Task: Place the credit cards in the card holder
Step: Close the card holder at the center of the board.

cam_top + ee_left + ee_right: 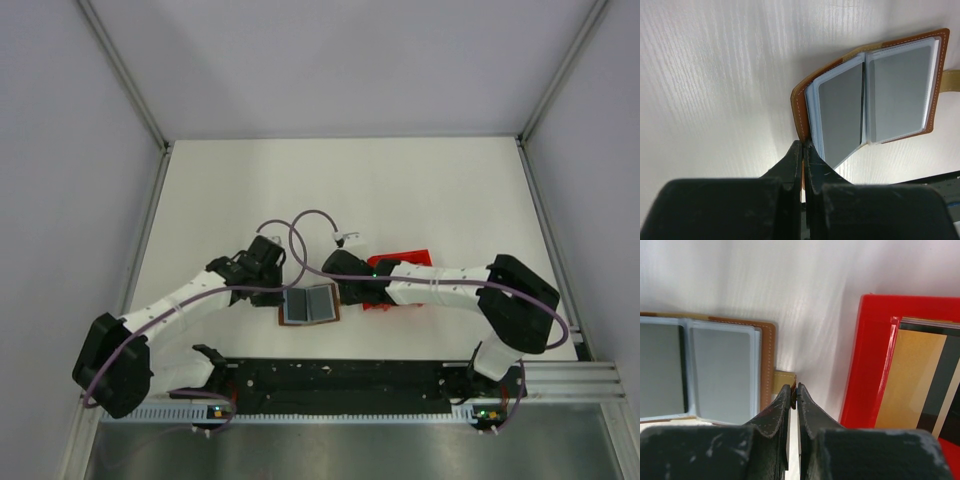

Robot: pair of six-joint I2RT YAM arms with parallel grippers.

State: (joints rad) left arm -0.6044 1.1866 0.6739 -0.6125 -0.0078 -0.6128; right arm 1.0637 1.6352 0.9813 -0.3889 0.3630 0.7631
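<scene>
The left fingers (798, 154) are pressed together on the left edge of the brown cover of the card holder (875, 90). The right fingers (786, 399) are pinched shut on its tan strap tab (785, 377) at the right edge. Between them the holder lies open near the middle of the white counter (715, 100), showing 2 clear sleeves (840, 115) that look grey and empty.

Just right of it and a little farther sits a red box (867, 365) with the credit cards (912, 380) in it; the top one is orange-yellow with dark bands.

This looks like the spreading step, with no card in hand yet. Next, 1 arm probably must let go, lift a card from the box and slide it squarely into a sleeve while the other arm pins the holder.

No brand or writing can be read.
</scene>
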